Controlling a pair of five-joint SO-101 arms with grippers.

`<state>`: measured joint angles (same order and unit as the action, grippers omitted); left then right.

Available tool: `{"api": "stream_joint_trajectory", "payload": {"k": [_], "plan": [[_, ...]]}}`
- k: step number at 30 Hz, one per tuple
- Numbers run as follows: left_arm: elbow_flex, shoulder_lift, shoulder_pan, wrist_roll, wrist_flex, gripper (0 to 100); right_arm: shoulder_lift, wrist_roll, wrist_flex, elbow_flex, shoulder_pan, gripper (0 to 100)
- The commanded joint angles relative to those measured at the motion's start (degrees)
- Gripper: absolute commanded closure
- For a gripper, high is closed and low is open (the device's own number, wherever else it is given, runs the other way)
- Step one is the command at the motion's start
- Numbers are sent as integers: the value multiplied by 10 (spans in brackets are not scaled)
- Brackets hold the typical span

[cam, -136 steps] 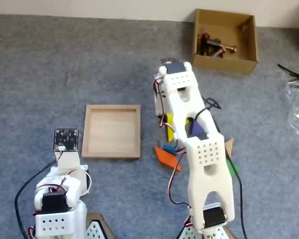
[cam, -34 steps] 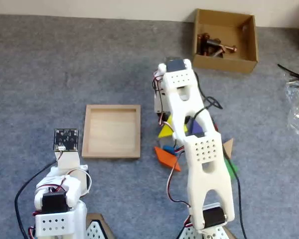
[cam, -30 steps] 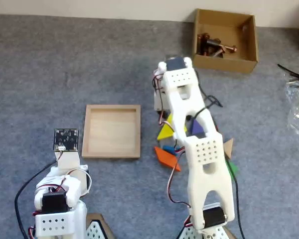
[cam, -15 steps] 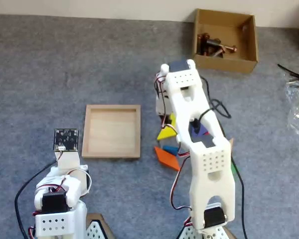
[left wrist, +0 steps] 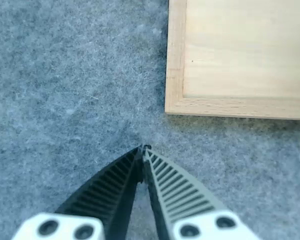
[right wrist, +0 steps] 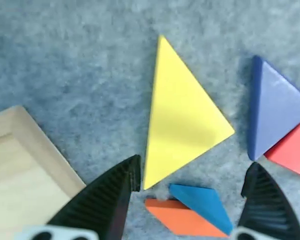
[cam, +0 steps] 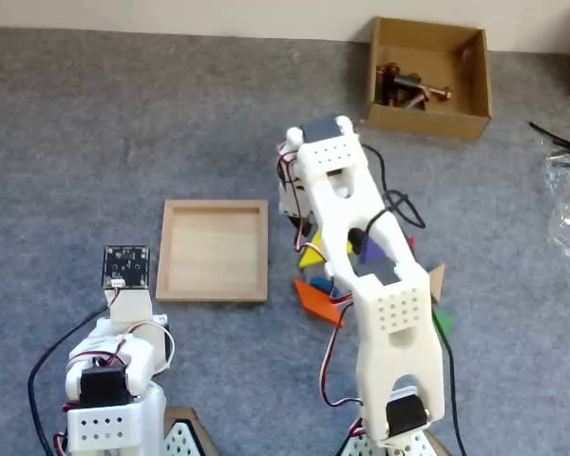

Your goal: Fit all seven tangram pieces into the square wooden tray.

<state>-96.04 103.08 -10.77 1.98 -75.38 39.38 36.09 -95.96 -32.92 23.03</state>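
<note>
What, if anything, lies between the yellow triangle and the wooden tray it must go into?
Nothing visible does: bare grey carpet separates the yellow triangle from the corner of the wooden tray. The right hand hangs open above the triangle, and the light blue piece and orange piece lie beside that path.

My left end effector (left wrist: 142,150) is black and ribbed, and my right end effector (right wrist: 194,170) is black too. The carpet (cam: 95,114) is mottled grey. The tray (left wrist: 175,60) is pale wood. Beside it lie a yellow triangle (right wrist: 182,130), a navy triangle (right wrist: 275,107), a red piece (right wrist: 295,152), a light blue piece (right wrist: 202,205) and an orange piece (right wrist: 182,222).
</note>
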Motion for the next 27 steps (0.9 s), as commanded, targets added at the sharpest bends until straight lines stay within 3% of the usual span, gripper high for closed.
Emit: {"api": "stream_joint_trajectory", "payload": {"k": [1, 27], "plan": [[-12, -4, -5, 2, -4, 995, -44, 8, 13, -4, 9, 688], [-12, -4, -5, 2, -4, 995, 39, 13, 27, -1, -11, 688]]}}
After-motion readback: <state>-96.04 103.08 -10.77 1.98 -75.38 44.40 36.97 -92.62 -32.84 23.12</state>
